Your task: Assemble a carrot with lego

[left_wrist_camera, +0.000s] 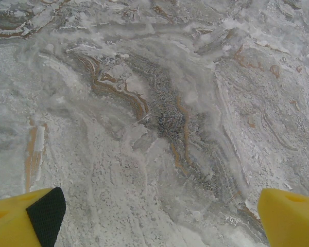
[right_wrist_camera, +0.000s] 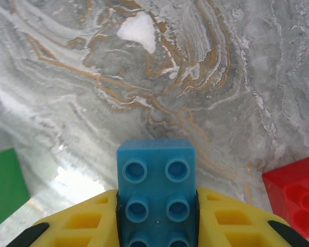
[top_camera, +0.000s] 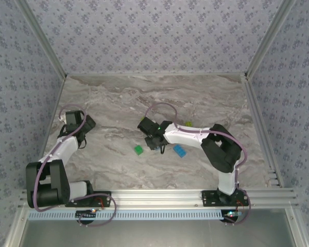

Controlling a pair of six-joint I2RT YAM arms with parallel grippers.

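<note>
My right gripper is shut on a blue lego brick, studs facing the camera, just above the marble table. In the right wrist view a dark green brick lies to its left and a red brick to its right. From above, the right gripper is at mid-table, with the green brick to its lower left, a second blue brick beside the forearm and a lime-green piece behind it. My left gripper is open over bare table, far left. The carrot is out of view.
Patterned walls enclose the marble table at the back and on both sides. A metal rail carrying both arm bases runs along the near edge. The right forearm lies across the bricks' area.
</note>
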